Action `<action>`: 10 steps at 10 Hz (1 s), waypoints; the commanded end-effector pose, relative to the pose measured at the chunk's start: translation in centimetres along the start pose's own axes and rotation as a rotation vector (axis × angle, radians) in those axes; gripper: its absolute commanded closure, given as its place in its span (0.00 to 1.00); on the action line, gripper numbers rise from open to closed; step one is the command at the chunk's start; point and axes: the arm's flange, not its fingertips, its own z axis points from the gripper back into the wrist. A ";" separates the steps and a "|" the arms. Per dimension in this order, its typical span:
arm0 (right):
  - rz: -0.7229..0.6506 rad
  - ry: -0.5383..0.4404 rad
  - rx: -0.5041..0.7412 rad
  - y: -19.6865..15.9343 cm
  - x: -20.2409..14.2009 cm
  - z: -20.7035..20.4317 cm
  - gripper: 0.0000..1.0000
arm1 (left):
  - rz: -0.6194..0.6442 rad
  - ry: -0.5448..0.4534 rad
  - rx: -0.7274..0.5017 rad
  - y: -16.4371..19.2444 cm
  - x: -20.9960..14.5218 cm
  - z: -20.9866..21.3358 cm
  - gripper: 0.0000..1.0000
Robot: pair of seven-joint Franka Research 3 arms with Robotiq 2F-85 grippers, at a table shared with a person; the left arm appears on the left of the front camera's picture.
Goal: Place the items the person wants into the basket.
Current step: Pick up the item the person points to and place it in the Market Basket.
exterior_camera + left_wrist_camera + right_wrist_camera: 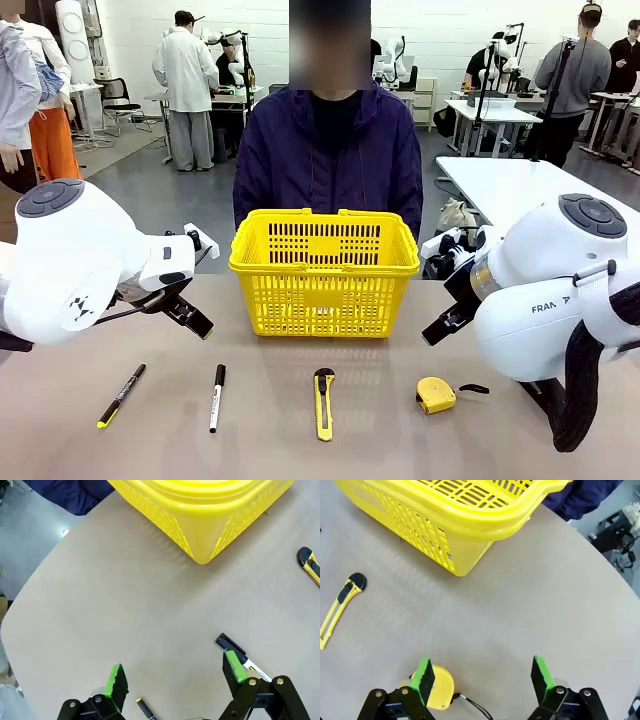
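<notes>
Four loose items lie in a row on the near table [260, 450], left to right: one black pen [121, 396], slanted, yellow tip nearest; one white marker [217, 397], long axis near-to-far, black cap at the far end; one utility knife [324, 403], lying the same way, black end far; one yellow tape measure [436, 394], black strap trailing right. Left gripper [175, 672] and right gripper [482, 672] hang above the row, jaws wide, nothing held. Beyond stands one yellow basket [324, 270], then the person [328, 160], hands hidden behind it.
</notes>
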 end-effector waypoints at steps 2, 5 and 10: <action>0.000 0.000 0.000 0.0 0.0 0.0 0.00 | 0.000 0.000 0.000 0.0 0.0 0.0 0.00; 0.000 0.000 0.000 0.0 0.0 0.0 0.00 | 0.000 0.000 0.000 0.0 0.0 0.0 0.00; 0.000 0.000 0.000 0.0 0.0 0.0 0.00 | 0.000 0.000 0.000 0.0 0.0 0.0 0.00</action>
